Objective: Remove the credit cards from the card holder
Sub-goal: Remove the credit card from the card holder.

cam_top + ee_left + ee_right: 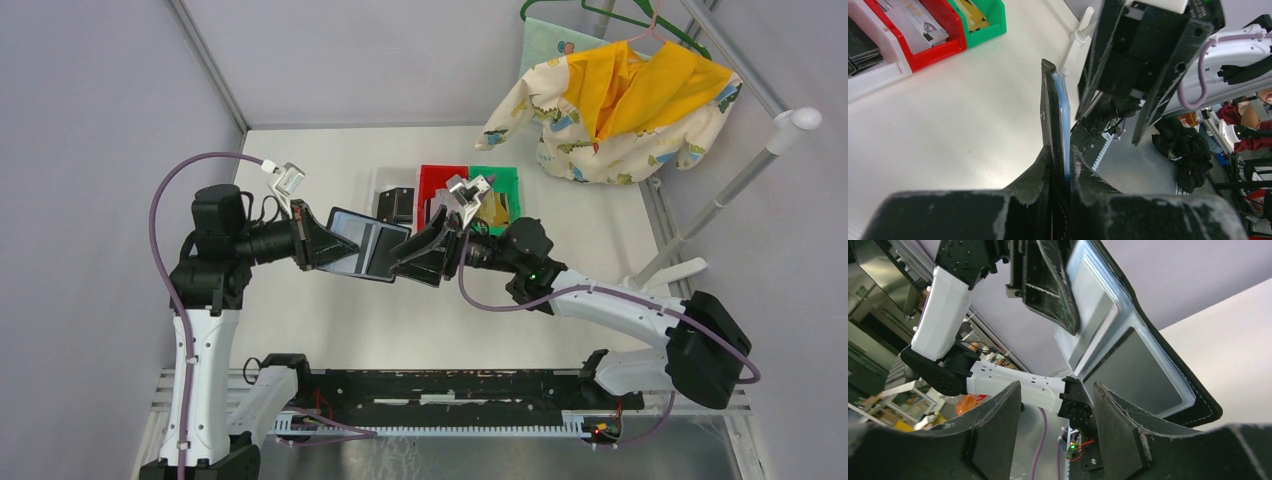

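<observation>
Your left gripper (pixel 328 245) pinches the open card holder (pixel 365 250); right gripper (pixel 407 262) gapes empty (a grey credit card (pixel 1135 375) seems unremoved)

Right pincer (pixel 1057 390) agape; card holder (pixel 1138 370) open beyond.

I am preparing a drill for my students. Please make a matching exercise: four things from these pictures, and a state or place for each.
1 left gripper
2 right gripper
3 card holder
4 green bin

A open
B unfolded, off the table
C shut on the card holder's cover
D right of the red bin

Pairs: 1-C, 2-A, 3-B, 4-D.
</observation>
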Available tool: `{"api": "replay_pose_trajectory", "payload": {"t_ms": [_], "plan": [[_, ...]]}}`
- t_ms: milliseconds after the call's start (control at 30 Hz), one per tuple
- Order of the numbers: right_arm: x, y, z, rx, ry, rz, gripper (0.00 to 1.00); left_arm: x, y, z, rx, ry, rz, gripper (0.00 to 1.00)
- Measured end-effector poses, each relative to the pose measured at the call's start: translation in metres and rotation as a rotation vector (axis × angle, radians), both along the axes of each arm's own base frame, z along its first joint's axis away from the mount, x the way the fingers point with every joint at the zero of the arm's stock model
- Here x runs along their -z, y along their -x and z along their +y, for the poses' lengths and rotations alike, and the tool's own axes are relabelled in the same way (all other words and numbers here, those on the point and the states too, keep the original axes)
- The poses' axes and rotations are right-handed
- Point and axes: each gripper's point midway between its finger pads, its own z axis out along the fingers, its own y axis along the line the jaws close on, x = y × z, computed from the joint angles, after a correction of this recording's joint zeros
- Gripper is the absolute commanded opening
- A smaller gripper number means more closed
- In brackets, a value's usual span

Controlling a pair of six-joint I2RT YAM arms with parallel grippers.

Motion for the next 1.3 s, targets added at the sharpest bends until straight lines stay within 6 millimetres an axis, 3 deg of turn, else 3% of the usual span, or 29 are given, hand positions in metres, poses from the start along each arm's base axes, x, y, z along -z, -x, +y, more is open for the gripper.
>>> {"api": "replay_pose_trajectory", "payload": {"t_ms": [200, 867, 1300], "plan": [[0.017, 0.007, 0.018, -0.055, -0.024, 0.103, 0.57, -0.002, 0.001, -0.001, -0.003, 0.011, -0.008, 0.02], [-0.006, 0.029, 0.012, -0.146, -0.220, 0.181, 0.49, -0.012, 0.020, -0.009, 0.098, 0.069, -0.009, 0.05], [0.010, 0.025, 0.027, -0.143, -0.179, 0.221, 0.49, -0.013, 0.020, -0.009, 0.100, 0.071, -0.009, 0.05]]}}
